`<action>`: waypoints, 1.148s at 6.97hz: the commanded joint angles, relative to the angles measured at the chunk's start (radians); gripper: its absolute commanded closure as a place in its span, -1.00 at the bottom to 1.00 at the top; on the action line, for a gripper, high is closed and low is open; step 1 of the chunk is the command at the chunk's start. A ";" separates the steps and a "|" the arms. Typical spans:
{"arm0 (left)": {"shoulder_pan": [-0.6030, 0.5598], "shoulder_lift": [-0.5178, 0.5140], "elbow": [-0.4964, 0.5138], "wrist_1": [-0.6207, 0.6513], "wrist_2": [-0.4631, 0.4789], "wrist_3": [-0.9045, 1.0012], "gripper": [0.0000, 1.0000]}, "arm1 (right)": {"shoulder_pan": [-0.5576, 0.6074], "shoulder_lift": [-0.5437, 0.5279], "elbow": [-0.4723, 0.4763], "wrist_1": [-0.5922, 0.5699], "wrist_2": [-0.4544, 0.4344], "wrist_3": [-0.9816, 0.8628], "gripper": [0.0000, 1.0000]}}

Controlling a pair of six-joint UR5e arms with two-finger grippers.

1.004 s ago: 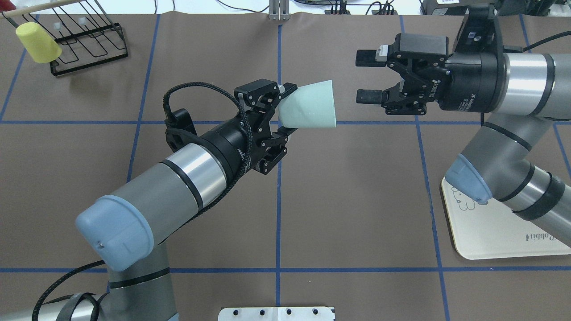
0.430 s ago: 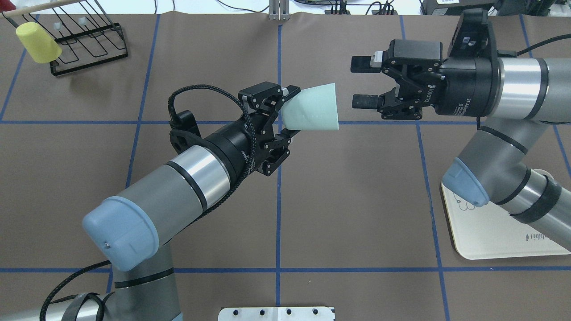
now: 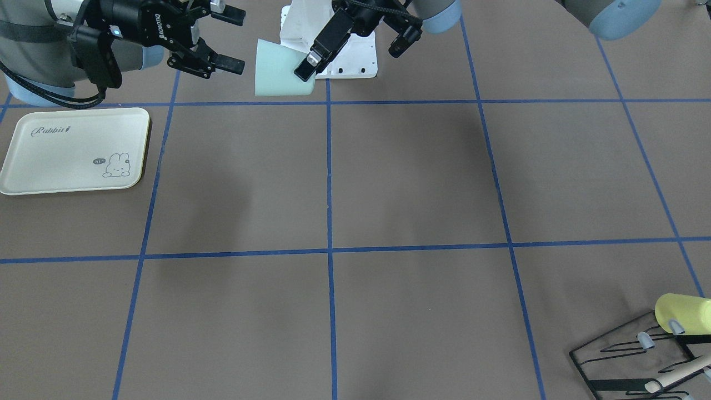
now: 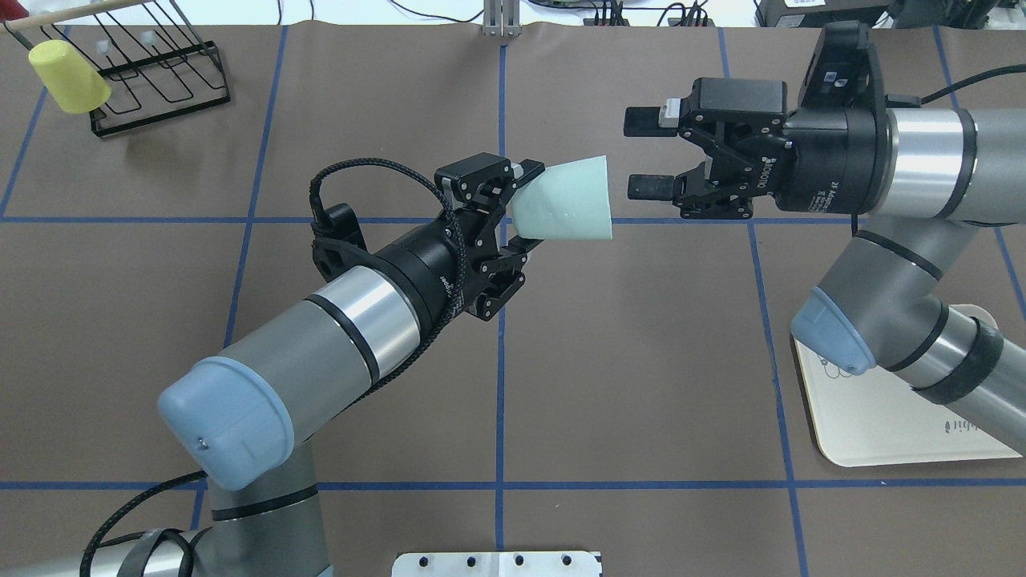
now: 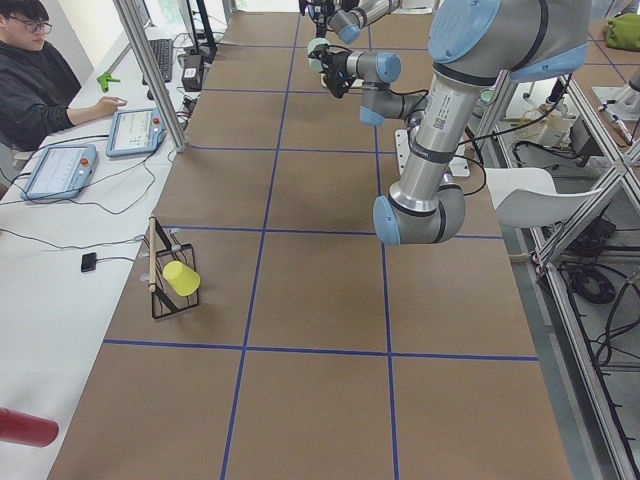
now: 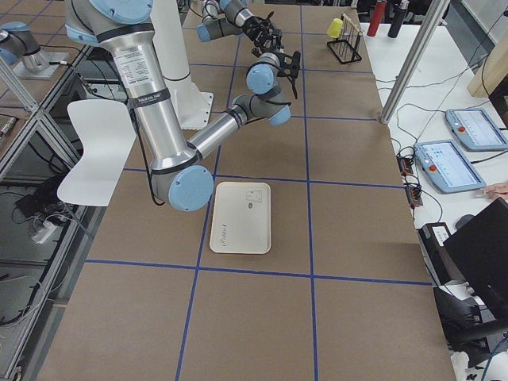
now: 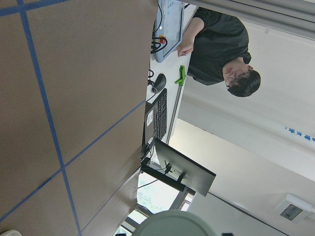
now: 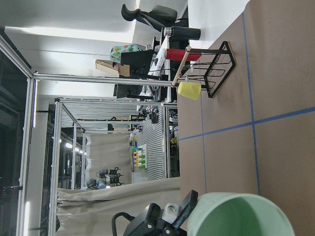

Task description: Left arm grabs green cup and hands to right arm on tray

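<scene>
My left gripper [image 4: 519,205] is shut on the narrow base end of the pale mint green cup [image 4: 565,200] and holds it on its side above the table's middle. The cup's open mouth points at my right gripper [image 4: 643,154]. That gripper is open and empty, its fingertips a short gap from the cup's rim. In the front-facing view the cup [image 3: 278,69] hangs between the left gripper [image 3: 305,66] and the right gripper [image 3: 233,41]. The right wrist view looks into the cup's mouth [image 8: 241,216]. The cream tray [image 4: 882,417] lies under the right arm, empty [image 3: 66,150].
A pale yellow cup [image 4: 68,76] hangs on a black wire rack [image 4: 160,76] at the far left corner. A white base plate [image 4: 497,563] sits at the near edge. An operator sits beyond the table's far side.
My left gripper has carried the cup a little to the right. My right gripper has moved left toward it, so the gap between them has shrunk.
</scene>
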 commanded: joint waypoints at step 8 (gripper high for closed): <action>0.023 -0.026 0.041 -0.002 0.000 -0.008 0.35 | -0.022 0.005 -0.009 -0.002 -0.002 0.000 -0.82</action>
